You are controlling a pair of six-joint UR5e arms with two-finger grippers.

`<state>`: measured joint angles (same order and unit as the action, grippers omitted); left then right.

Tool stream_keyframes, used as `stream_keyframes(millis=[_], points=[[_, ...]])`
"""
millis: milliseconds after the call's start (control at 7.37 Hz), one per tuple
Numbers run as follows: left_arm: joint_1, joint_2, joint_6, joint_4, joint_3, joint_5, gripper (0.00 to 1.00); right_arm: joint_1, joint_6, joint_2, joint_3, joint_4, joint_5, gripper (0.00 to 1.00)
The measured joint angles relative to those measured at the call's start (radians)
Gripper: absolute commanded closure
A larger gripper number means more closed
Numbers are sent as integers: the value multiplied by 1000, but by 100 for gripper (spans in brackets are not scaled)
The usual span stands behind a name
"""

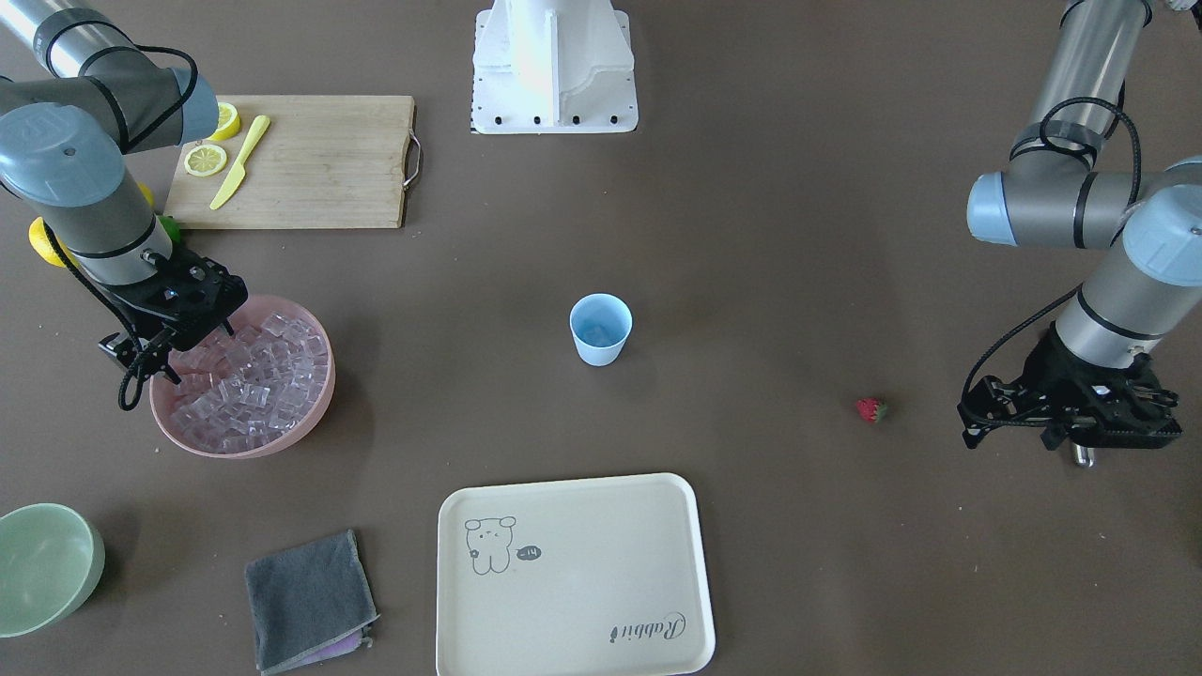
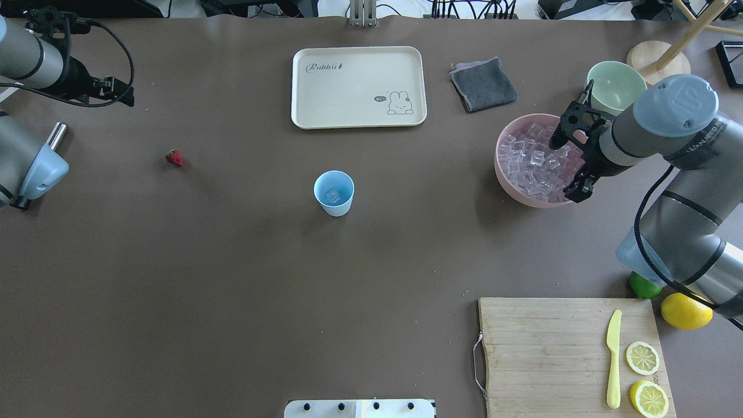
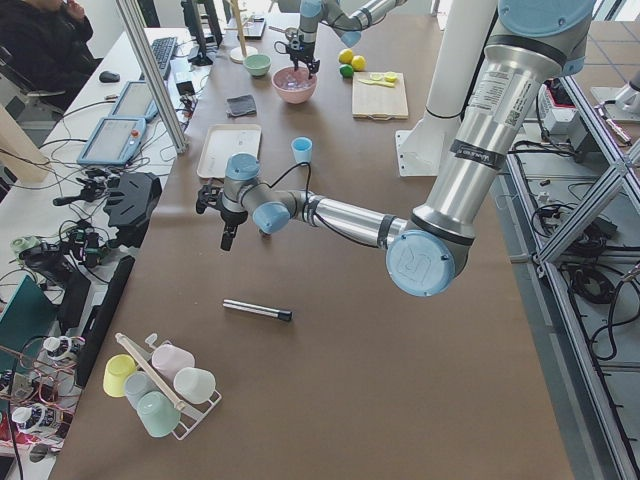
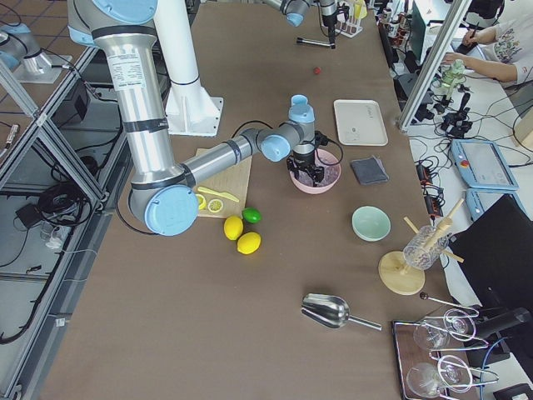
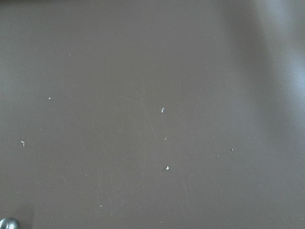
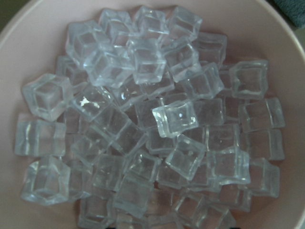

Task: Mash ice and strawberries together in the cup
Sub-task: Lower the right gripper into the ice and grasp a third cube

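Note:
The light blue cup (image 1: 600, 330) stands upright mid-table and holds one ice cube (image 2: 332, 196). Many more ice cubes (image 6: 157, 119) fill the pink bowl (image 1: 282, 441). My right gripper (image 2: 567, 167) is open and hangs over the near side of that bowl, just above the ice, holding nothing. The strawberry (image 1: 871, 409) lies on the bare table between the cup and my left gripper (image 1: 1061, 432). The left gripper looks open and empty, low over the table. Its wrist view shows only table.
A cream tray (image 1: 582, 638), a grey cloth (image 1: 305, 601) and a pale green bowl (image 1: 47, 563) lie on the far side. A cutting board (image 1: 319, 169) carries a yellow knife and lemon slices. A silver-and-black stick (image 3: 258, 310) lies beyond the left gripper.

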<state>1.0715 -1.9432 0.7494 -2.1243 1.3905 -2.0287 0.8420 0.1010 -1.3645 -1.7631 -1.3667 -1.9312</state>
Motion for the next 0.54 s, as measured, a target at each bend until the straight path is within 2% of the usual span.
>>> stream_keyframes(millis=[407, 543], points=[[-1, -3, 2, 0, -1, 1, 2, -5, 0, -12, -1, 0, 24, 47], [-1, -3, 2, 0, -1, 1, 2, -6, -1, -12, -2, 0, 25, 53]])
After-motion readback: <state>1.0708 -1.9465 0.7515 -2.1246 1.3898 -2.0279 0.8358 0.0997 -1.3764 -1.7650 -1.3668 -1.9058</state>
